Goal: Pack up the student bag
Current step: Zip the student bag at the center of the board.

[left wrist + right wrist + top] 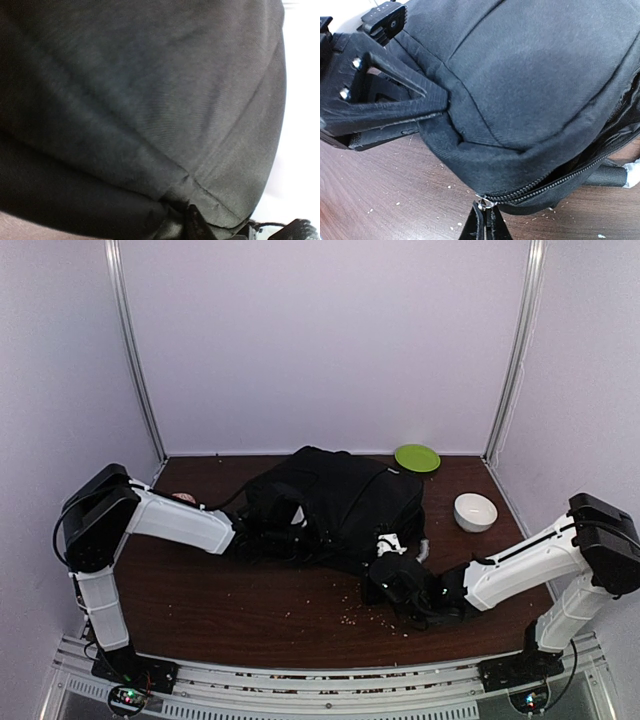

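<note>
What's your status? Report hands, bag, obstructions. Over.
Left hand pinching student bag fabric. Right hand shut on zip pull. Bag slumped on table. White bowl, green plate stand apart, nothing blocking.

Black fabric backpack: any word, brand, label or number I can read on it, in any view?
None readable: the large black fabric backpack shows only plain cloth and a zip up close; a small white patch at its near edge is too small to read.
</note>
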Robot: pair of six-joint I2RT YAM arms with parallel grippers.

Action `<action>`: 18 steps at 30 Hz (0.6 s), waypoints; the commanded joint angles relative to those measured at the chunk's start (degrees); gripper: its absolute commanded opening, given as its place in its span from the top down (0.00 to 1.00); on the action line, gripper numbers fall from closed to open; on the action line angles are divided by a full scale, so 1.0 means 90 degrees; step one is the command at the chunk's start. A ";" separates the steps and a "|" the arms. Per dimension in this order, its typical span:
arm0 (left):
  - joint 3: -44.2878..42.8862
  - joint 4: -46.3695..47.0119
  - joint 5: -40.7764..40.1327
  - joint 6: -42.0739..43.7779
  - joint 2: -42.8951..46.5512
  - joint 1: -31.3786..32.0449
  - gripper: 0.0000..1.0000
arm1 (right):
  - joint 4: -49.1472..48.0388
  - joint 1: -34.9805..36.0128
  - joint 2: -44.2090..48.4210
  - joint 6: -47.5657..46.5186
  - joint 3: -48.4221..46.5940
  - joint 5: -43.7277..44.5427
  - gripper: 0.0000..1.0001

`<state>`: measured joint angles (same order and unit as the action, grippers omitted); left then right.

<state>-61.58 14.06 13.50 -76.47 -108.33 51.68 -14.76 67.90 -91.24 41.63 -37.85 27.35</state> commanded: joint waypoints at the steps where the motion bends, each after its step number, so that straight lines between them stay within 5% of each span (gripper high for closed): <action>1: 0.0108 0.0578 0.0032 -0.0007 -0.0082 -0.0073 0.92 | 0.0150 0.0164 0.0301 -0.0142 -0.0009 -0.0031 1.00; 3: 0.0185 0.0604 0.0035 -0.0014 -0.0046 -0.0092 1.00 | 0.0292 0.0175 0.0444 -0.0138 0.0043 0.0041 1.00; 18: 0.0808 0.0238 -0.0254 0.0288 0.0654 -0.0185 1.00 | 0.0880 0.0171 0.1085 0.0187 0.0606 0.0655 1.00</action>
<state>-56.27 18.02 13.19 -76.29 -105.51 51.13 -10.83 69.14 -82.54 42.11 -33.95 29.43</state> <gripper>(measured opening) 0.006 0.002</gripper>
